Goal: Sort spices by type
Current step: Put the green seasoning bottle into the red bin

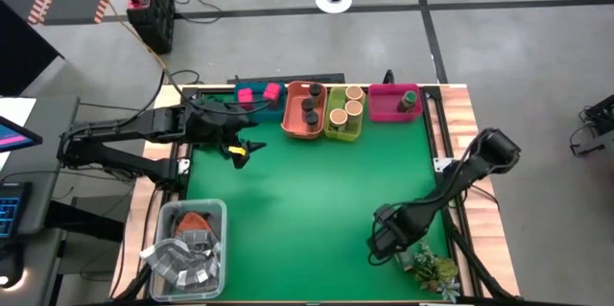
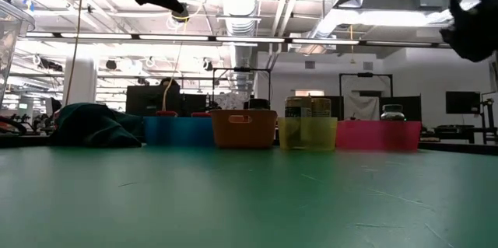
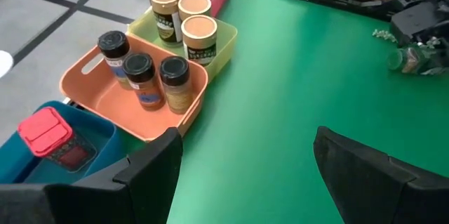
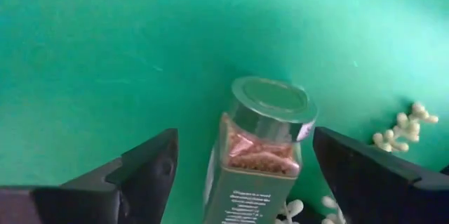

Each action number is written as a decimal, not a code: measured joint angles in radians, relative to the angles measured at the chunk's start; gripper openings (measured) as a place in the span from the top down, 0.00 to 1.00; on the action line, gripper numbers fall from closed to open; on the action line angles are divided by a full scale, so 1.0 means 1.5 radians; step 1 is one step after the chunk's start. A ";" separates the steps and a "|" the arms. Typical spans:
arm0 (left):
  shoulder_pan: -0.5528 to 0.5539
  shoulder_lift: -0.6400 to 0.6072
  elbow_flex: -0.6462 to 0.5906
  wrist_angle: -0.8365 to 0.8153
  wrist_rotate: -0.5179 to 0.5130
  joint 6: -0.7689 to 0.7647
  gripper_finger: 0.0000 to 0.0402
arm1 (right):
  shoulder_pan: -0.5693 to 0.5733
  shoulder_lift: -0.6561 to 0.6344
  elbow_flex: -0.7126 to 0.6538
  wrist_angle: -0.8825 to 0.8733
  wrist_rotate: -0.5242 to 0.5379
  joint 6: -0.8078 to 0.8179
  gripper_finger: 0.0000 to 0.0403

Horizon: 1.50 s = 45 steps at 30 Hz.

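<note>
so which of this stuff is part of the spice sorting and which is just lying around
Part of the job:
- dark-lidded jars in orange tray
- tan-topped cylinders in yellow tray
- pink boxes
- green-lidded jar between right gripper's open fingers

Lying about:
- plant sprig
- clear tub

Green-topped jar (label side) runs off the right wrist view's edge.

I count three dark-lidded jars and three tan-topped cylinders. I make out two pink boxes, and two green-topped jars: one between my right fingers, one in the pink tray. Four trays total.
</note>
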<state>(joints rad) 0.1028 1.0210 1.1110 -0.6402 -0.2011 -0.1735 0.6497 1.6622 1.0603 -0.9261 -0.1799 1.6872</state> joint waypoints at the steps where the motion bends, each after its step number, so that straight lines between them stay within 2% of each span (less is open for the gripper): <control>1: 0.000 0.000 0.000 0.000 0.004 -0.001 0.24 | 0.005 0.006 0.000 -0.001 0.000 0.008 0.11; 9: 0.000 0.000 0.000 0.001 0.007 0.007 0.24 | 0.029 0.019 0.000 -0.004 0.031 0.034 0.17; 15: 0.000 0.000 0.000 0.002 0.006 0.008 0.24 | 0.022 0.019 0.000 -0.002 0.065 -0.007 0.25; 21: 0.000 0.000 0.000 0.002 0.005 0.008 0.24 | 0.002 0.019 -0.015 -0.006 0.068 -0.047 0.34; 25: 0.000 0.000 0.000 0.002 0.004 0.008 0.24 | -0.005 0.017 -0.027 0.000 0.067 -0.054 0.44; 33: 0.000 0.000 0.000 0.001 -0.007 0.009 0.24 | -0.031 0.011 -0.030 -0.007 0.068 -0.111 0.71; 37: 0.000 0.000 0.000 0.002 -0.015 0.009 0.24 | -0.047 -0.004 -0.030 -0.027 0.088 -0.120 0.82; 41: 0.000 0.000 0.000 0.002 -0.012 0.009 0.24 | -0.075 -0.048 -0.026 -0.036 0.088 -0.191 0.84; 45: 0.000 0.000 0.000 0.002 -0.001 0.009 0.24 | -0.074 -0.107 0.004 -0.027 0.081 -0.329 0.77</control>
<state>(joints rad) 0.1024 1.0210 1.1110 -0.6376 -0.2026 -0.1604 0.5392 1.5019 1.0658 -0.9667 -0.0582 1.1941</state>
